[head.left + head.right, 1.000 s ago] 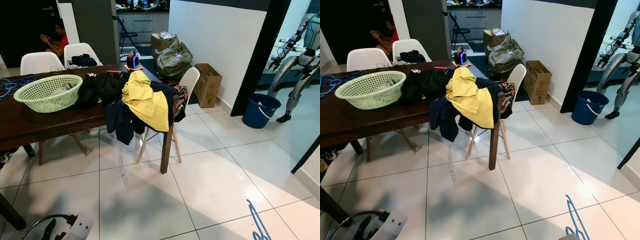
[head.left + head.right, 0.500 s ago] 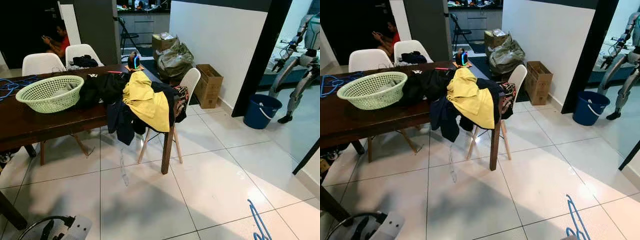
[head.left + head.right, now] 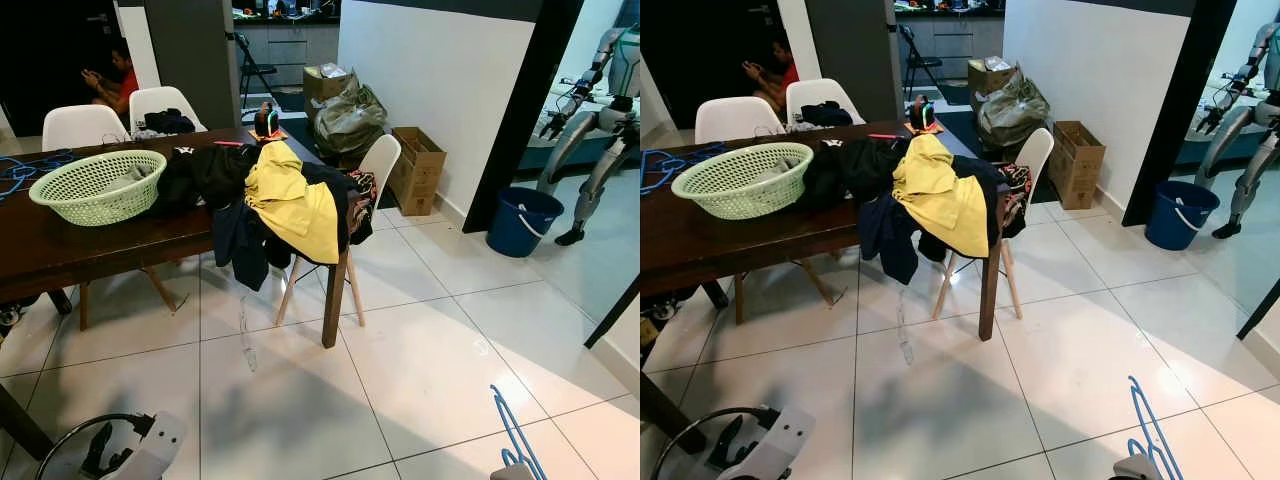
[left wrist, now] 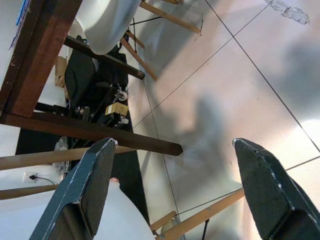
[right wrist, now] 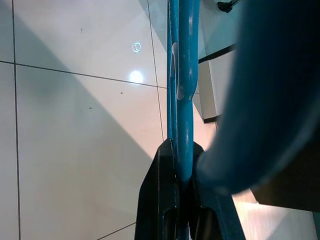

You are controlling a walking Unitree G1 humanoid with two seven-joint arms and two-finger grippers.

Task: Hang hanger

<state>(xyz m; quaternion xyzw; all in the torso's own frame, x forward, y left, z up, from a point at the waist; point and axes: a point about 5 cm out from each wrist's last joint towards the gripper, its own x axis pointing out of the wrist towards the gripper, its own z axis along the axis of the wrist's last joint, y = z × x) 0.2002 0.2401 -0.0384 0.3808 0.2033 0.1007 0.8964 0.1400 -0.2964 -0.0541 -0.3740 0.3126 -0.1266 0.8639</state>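
since the earlier frame the left gripper [image 4: 172, 190] is brought slightly higher at the bottom left, its fingers spread wide and nothing held. near the table's [image 3: 60, 250] right corner clothes [image 3: 290, 200] are heaped. the blue hanger [image 3: 512, 430] is carried at lower right, pinched in the right gripper [image 5: 175, 190]. a rail is judged to be needed next.

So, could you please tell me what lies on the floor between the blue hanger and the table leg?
In the left eye view, only bare white tile lies between the blue hanger and the table leg.
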